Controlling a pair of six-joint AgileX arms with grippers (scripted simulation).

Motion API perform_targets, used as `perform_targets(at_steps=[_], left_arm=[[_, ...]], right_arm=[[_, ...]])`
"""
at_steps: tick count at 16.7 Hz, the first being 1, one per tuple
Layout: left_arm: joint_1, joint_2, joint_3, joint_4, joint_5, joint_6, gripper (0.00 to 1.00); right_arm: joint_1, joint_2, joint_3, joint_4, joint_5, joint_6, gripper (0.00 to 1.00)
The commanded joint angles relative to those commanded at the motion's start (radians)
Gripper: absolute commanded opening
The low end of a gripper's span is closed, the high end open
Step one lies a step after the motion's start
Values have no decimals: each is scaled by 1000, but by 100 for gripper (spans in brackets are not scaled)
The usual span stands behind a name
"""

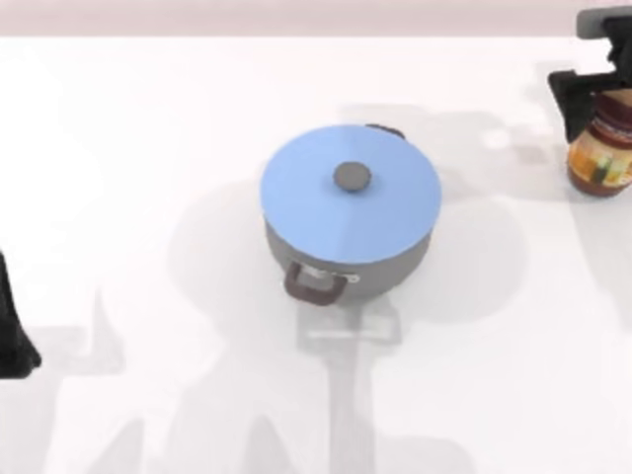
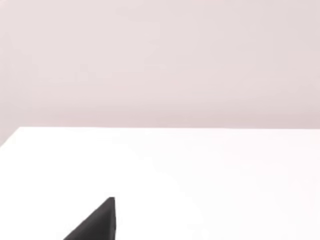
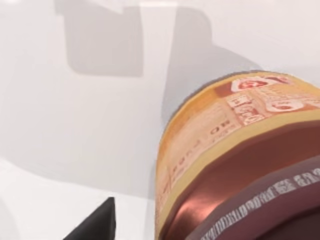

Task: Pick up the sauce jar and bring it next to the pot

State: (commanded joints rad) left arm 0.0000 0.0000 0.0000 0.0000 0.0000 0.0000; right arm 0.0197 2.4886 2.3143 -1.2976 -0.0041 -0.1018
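Note:
The sauce jar stands near the table's far right edge, with a dark lid and a yellow-orange label over reddish-brown sauce. My right gripper hovers over its lid end. In the right wrist view the jar fills the near side. One dark finger shows beside it with a strip of table between them, so the gripper is open and not touching the jar. The grey pot, with its light-blue lid, dark knob and brown handles, sits mid-table, well to the left of the jar. My left gripper is parked at the left edge.
The white table ends at a pale back wall. Open surface lies between the pot and the jar. The pot's front handle sticks out toward the near side.

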Motion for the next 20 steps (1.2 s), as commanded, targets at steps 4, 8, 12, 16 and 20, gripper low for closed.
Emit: perform_targets(at_steps=[4, 8, 12, 16, 20], left_arm=[[0, 0, 0, 0, 0, 0, 100], [0, 0, 0, 0, 0, 0, 100], [0, 0, 0, 0, 0, 0, 100], [0, 0, 0, 0, 0, 0, 100], [0, 0, 0, 0, 0, 0, 100]], right_arm=[[0, -1, -42, 42, 0, 0, 100], [0, -1, -42, 42, 0, 0, 85], [0, -1, -42, 42, 0, 0, 55], [0, -1, -42, 42, 0, 0, 25], [0, -1, -42, 42, 0, 0, 0]])
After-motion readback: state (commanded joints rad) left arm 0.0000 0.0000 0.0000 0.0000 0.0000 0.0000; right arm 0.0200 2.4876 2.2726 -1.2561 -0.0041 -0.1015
